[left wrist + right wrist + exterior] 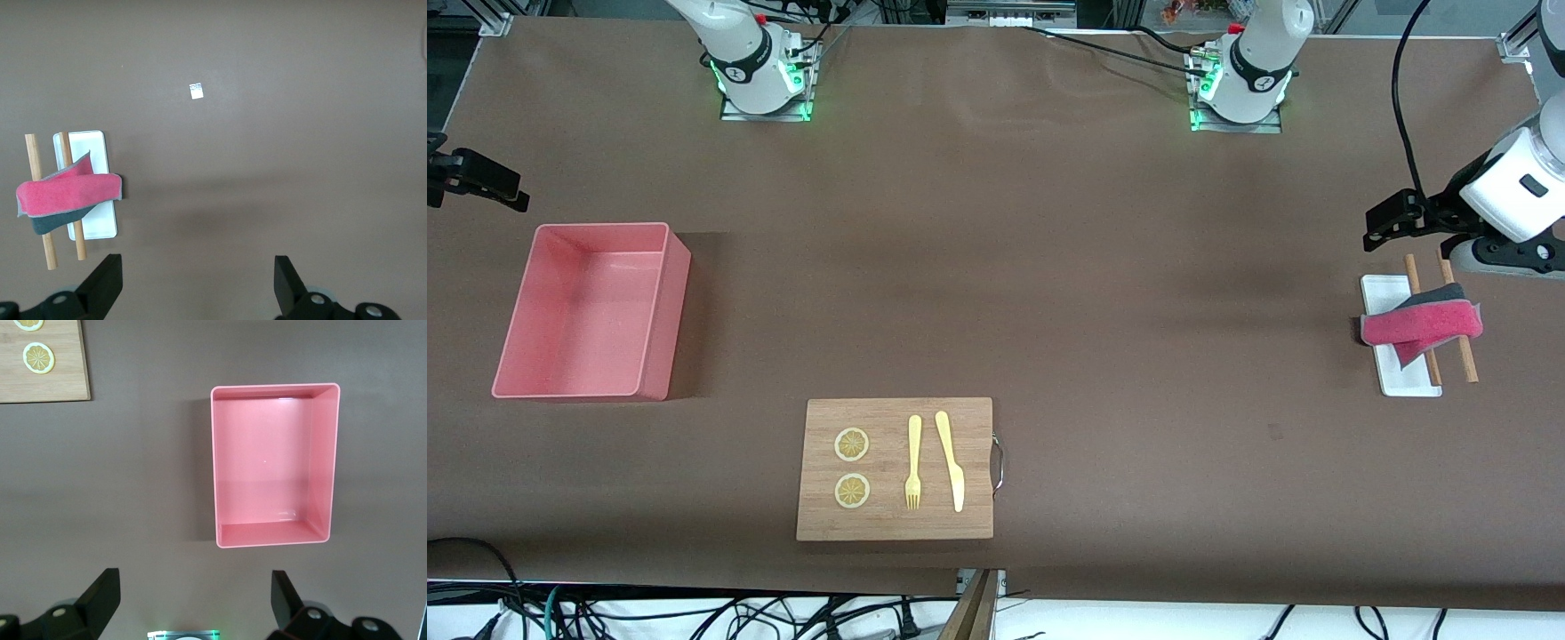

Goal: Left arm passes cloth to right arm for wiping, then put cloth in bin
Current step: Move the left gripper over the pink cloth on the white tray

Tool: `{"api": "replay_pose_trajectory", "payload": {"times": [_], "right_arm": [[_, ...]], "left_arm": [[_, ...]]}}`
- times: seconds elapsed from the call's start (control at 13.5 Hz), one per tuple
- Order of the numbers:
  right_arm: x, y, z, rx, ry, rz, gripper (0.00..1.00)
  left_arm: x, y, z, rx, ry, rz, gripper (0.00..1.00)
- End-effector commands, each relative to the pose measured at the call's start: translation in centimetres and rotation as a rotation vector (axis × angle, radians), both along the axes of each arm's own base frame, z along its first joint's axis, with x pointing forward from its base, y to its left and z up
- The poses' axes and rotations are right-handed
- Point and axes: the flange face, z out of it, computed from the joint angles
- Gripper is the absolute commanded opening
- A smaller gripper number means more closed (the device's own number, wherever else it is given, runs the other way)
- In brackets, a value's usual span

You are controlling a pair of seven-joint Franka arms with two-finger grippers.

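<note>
The cloth (1423, 324), magenta-pink on top and dark grey beneath, lies draped over two wooden sticks (1464, 360) on a white tray (1403, 373) at the left arm's end of the table. In the left wrist view the cloth (67, 197) is off to one side of the gripper. My left gripper (1383, 222) hangs open and empty over bare table beside the tray; its own view (198, 283) shows wide-spread jaws. The pale-pink bin (587, 311) stands empty at the right arm's end. My right gripper (489, 182) is open over the table beside the bin (267, 467), with nothing between its fingers (193, 597).
A wooden cutting board (895, 469) lies near the front edge mid-table, carrying two lemon slices (852, 444), a yellow fork (913, 462) and a knife (951, 460). A corner of the board (40, 373) shows in the right wrist view. A small white tag (196, 91) lies on the brown tabletop.
</note>
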Motion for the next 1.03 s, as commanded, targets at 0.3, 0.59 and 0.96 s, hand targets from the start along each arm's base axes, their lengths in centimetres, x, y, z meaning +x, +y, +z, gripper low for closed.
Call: {"api": "replay_pose_trajectory", "payload": {"times": [0.3, 0.59, 0.96], "right_arm": [[0.2, 0.2, 0.5, -0.006, -0.008, 0.003, 1.00], [0.2, 0.2, 0.5, -0.005, -0.008, 0.005, 1.00], [0.3, 0.2, 0.4, -0.005, -0.006, 0.005, 1.00]], "left_arm": [[-0.8, -0.6, 0.1, 0.025, 0.019, -0.018, 1.00], [-1.1, -0.9, -0.4, 0.026, 0.060, -0.026, 1.00], [-1.3, -0.3, -1.5, 0.014, 0.123, -0.017, 1.00]]}}
